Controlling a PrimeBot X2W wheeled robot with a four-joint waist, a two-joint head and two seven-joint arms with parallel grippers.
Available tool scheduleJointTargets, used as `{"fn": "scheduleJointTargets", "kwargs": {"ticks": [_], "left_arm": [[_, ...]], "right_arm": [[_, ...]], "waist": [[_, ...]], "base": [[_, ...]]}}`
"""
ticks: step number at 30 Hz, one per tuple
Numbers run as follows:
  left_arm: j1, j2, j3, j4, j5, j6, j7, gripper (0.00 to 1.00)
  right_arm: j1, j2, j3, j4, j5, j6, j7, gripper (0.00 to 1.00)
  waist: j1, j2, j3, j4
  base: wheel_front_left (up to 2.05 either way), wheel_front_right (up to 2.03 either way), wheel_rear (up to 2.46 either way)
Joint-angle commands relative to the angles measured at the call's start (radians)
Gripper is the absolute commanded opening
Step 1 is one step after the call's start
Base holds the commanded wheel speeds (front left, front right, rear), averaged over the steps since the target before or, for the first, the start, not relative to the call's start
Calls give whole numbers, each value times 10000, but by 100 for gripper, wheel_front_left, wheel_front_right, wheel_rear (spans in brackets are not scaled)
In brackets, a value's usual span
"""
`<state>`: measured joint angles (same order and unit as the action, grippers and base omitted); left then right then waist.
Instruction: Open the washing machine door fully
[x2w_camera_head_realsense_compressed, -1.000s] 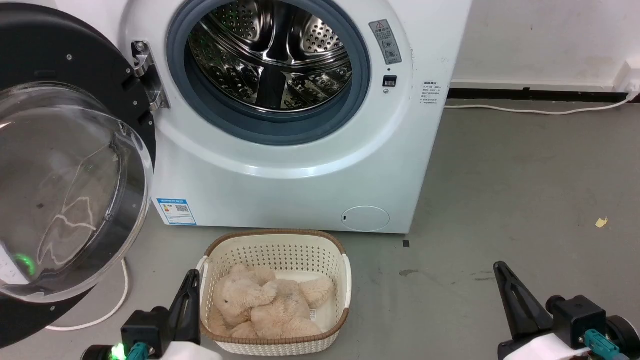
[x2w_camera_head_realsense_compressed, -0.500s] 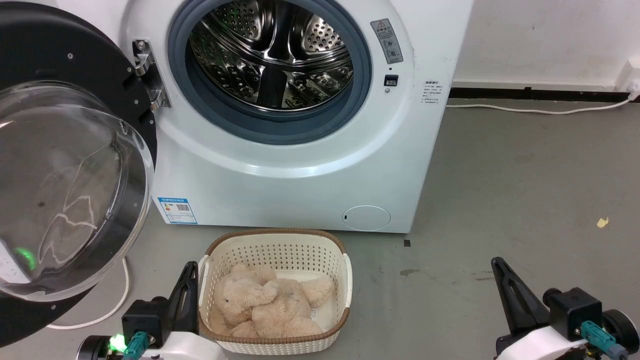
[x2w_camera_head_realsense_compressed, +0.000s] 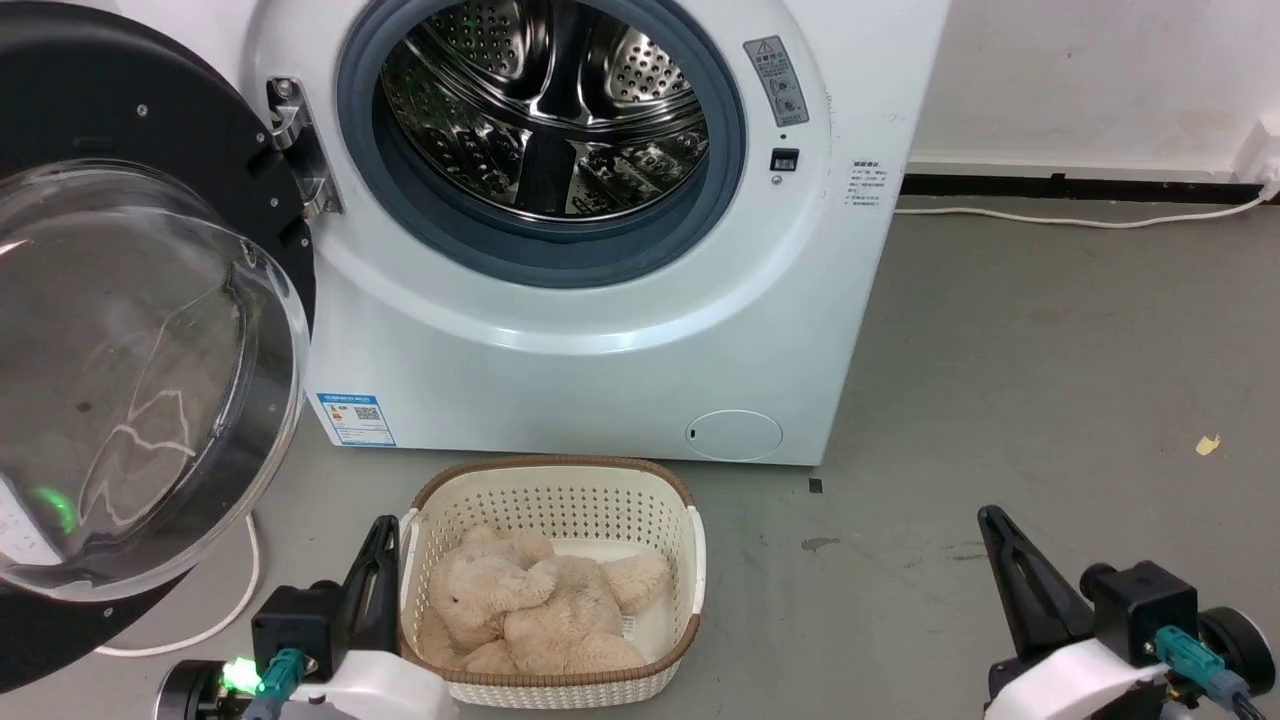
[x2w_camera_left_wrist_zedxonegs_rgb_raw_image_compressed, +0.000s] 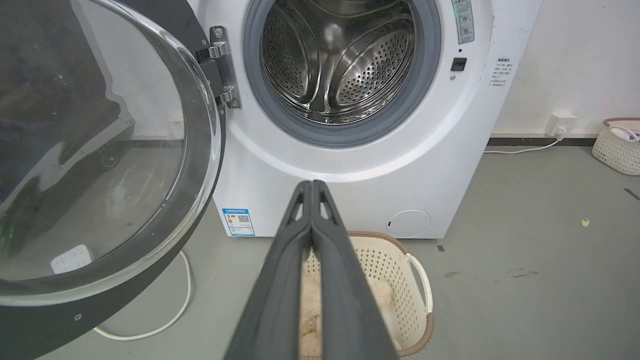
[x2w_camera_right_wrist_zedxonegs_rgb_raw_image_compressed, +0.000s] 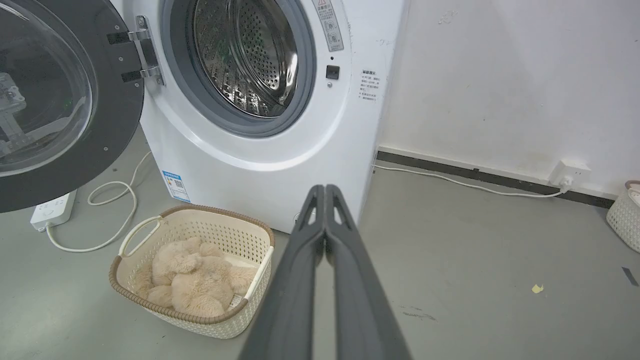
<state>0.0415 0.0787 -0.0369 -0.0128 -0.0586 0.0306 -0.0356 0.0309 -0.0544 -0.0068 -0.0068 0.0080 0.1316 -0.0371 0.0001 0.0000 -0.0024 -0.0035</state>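
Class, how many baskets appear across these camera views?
2. One basket, holding a plush toy, sits on the floor before the washing machine; the second basket stands by the wall, far right in both wrist views. More may be hidden.

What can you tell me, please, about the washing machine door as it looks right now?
The washing machine door is a large, round, glossy black disc with a bulging clear glass bowl at its centre. It stands swung wide open, left of the drum opening, hanging on a metal hinge, inner face toward the head camera. The shut left gripper and right gripper are both apart from it.
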Motion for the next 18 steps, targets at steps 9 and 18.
{"fn": "scheduleJointTargets", "kwargs": {"ticks": [9, 18], "left_arm": [[-243, -129, 180, 62, 283, -156, 151, 0], [-360, -236, 309, 107, 490, -258, 291, 0]], "right_arm": [[-190, 37, 36, 46, -69, -8, 157, 0], [-271, 40, 58, 61, -76, -9, 303, 0]], "waist": [[-1, 0, 9, 14], [-1, 0, 19, 28]], "base": [[0, 0, 0], [0, 0, 0]]}}
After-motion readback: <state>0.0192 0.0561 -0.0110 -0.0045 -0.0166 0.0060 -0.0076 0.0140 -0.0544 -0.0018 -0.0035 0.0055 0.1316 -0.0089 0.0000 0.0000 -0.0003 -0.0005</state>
